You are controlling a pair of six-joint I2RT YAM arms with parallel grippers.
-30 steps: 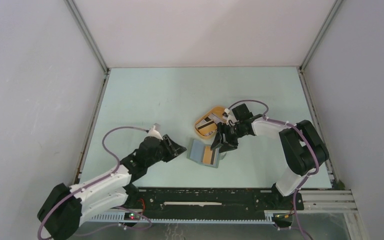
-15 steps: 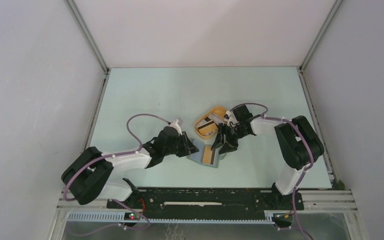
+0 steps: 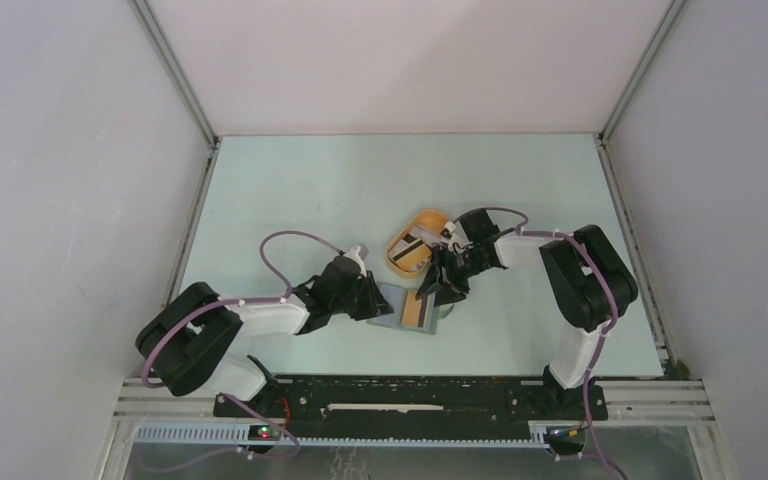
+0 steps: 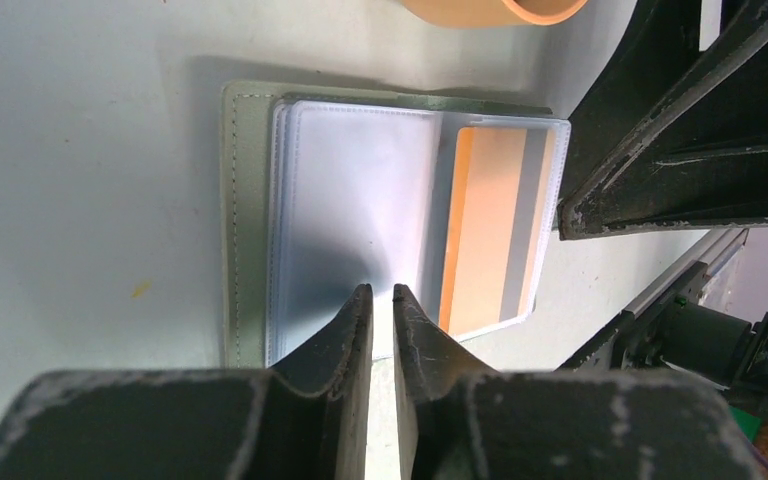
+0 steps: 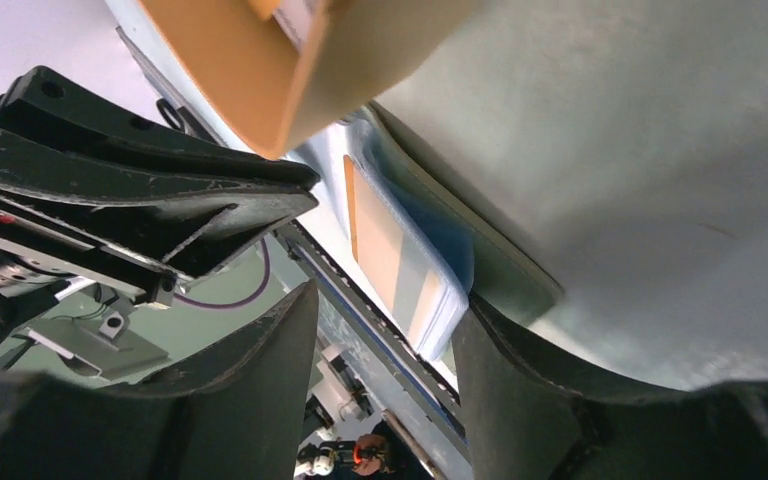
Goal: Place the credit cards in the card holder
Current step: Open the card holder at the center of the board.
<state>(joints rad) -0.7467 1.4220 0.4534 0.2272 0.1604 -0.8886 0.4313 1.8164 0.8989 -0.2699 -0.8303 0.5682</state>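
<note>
One tan card (image 4: 485,230) is already sleeved in the open wallet (image 4: 250,200), mid-table. Another card (image 3: 412,243) waits in the tray (image 3: 438,217). Left gripper (image 4: 380,300) is nearly closed, maybe pinning a sleeve. Right gripper (image 5: 385,300) is partly open, empty.

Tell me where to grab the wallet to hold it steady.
Grip the wallet by its bare cover strip, the edge opposite the tan card. It lies flat and open, and there the cover sticks out past the clear sleeves, so probably come in low from the robot's left.
</note>
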